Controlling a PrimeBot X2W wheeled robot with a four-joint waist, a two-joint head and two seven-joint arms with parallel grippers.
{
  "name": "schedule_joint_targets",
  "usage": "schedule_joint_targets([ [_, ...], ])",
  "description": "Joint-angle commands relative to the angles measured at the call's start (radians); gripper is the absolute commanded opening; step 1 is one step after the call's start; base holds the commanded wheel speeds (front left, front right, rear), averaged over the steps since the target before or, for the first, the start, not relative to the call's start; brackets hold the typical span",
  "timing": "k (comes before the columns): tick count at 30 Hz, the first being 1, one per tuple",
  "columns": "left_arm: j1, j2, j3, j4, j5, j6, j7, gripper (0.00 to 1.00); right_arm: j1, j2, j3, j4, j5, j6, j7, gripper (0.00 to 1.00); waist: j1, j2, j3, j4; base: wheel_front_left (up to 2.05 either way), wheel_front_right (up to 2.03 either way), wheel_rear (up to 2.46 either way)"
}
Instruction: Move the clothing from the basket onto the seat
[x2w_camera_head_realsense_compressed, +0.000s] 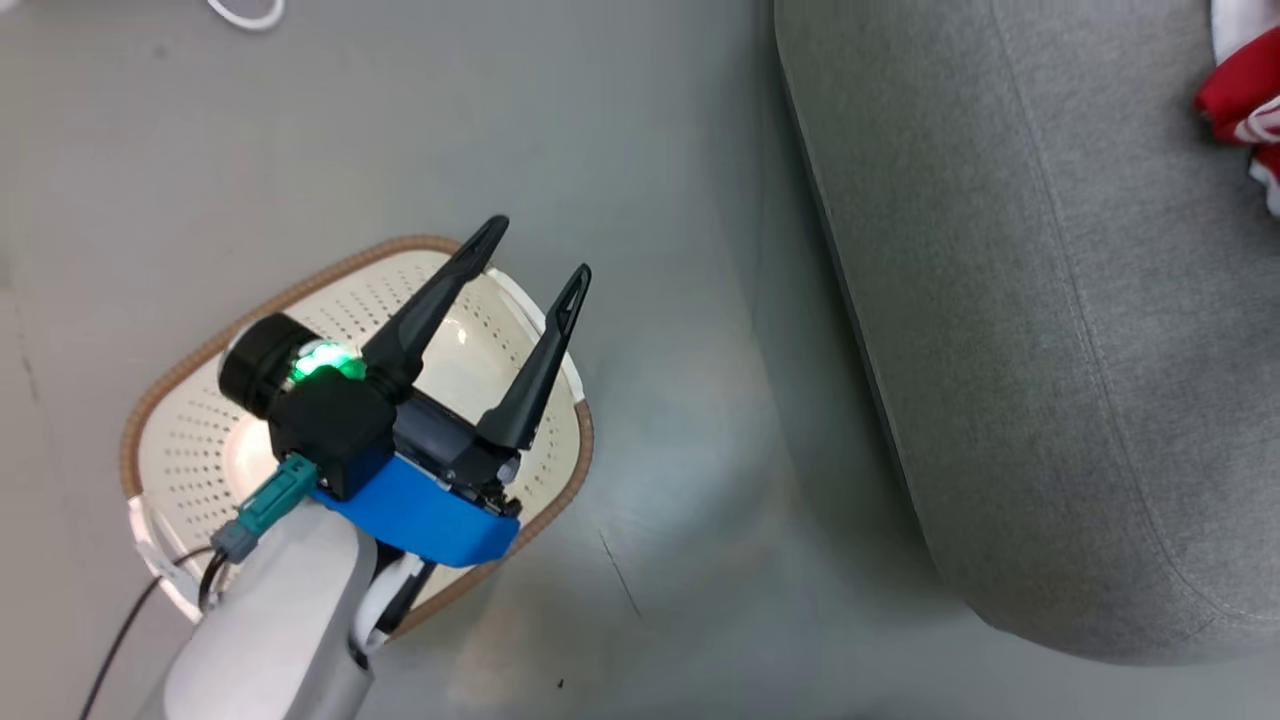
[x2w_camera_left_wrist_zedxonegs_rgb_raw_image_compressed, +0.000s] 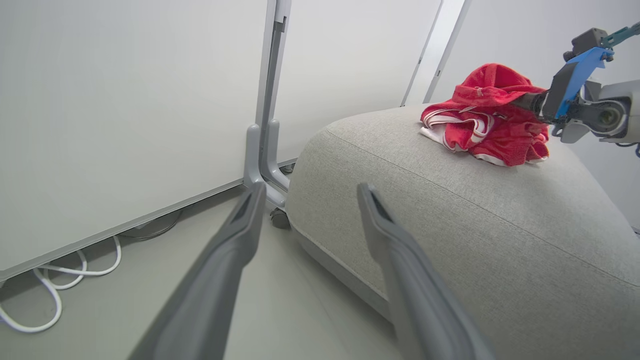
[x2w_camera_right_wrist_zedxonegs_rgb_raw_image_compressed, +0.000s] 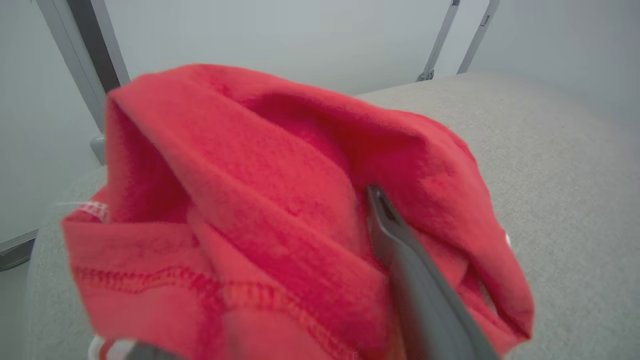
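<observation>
1. The basket (x2w_camera_head_realsense_compressed: 190, 440) stands on the floor (x2w_camera_head_realsense_compressed: 650, 120), well apart from the seat's left edge. The part of its perforated bottom that we see is bare, so we judge the unloading to be at or near its end.
2. The left gripper (x2w_camera_head_realsense_compressed: 540, 246) hangs over the basket's right half, its two dark fingers spread and holding nothing. We read this as a waiting pose above the source.
3. The seat (x2w_camera_head_realsense_compressed: 1050, 380) fills the right of the head view. Its left edge, seam and near rounded corner carry nothing.
4. The clothing (x2w_camera_left_wrist_zedxonegs_rgb_raw_image_compressed: 492, 117) lies as a rumpled red heap with white trim on the seat's top, toward its right edge and well in from the edge that faces the basket. Placed there, it is unlikely to slide off.
5. The right gripper (x2w_camera_left_wrist_zedxonegs_rgb_raw_image_compressed: 527, 101) reaches into the heap from the right.
   - In the right wrist view one finger (x2w_camera_right_wrist_zedxonegs_rgb_raw_image_compressed: 405, 260) stands well off centre, and a red fold lies behind it. The other finger is mostly hidden.
   - We judge the jaws released rather than clenched, with the fold merely propped up.
   - Withdrawing calls for care, so the fold is not dragged along.
</observation>
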Motion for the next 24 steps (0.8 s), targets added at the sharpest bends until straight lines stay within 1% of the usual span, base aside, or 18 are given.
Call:
schedule_joint_targets([
  [1, 0.018, -0.007, 0.004, 0.008, -0.007, 0.003, -0.004, 1.0, 0.019, -0.008, 0.008, 0.002, -0.004, -0.001, -0.008, 1.0, -0.0001, 0.0, -0.057, 0.022, 0.0, 0.0, 0.0],
  [5, 0.07, -0.049, 0.034, 0.046, -0.028, 0.005, -0.008, 1.0, 0.075, -0.016, 0.074, -0.014, 0.001, -0.001, -0.012, 1.0, -0.0001, 0.0, -0.161, 0.052, 0.0, 0.0, 0.0],
  [7, 0.108, -0.071, 0.058, 0.057, -0.032, 0.005, -0.008, 1.0, 0.108, -0.01, 0.114, -0.03, 0.016, -0.001, -0.011, 1.0, -0.0001, 0.0, -0.215, 0.065, 0.0, 0.0, 0.0],
  [13, 0.236, -0.126, 0.139, 0.091, -0.031, 0.002, -0.009, 1.0, 0.255, 0.036, 0.227, -0.122, 0.078, -0.001, 0.002, 1.0, -0.0001, 0.0, -0.369, 0.105, 0.0, 0.0, 0.0],
  [18, 0.332, -0.158, 0.209, 0.117, -0.017, 0.001, -0.008, 1.0, 0.418, 0.077, 0.299, -0.265, 0.11, -0.001, 0.014, 1.0, -0.0001, 0.0, -0.466, 0.138, 0.0, 0.0, 0.0],
  [24, 0.412, -0.182, 0.284, 0.134, 0.004, 0.0, -0.008, 1.0, 0.625, 0.142, 0.289, -0.515, 0.07, -0.001, 0.068, 1.0, -0.0001, 0.0, -0.535, 0.188, 0.0, 0.0, 0.0],
])
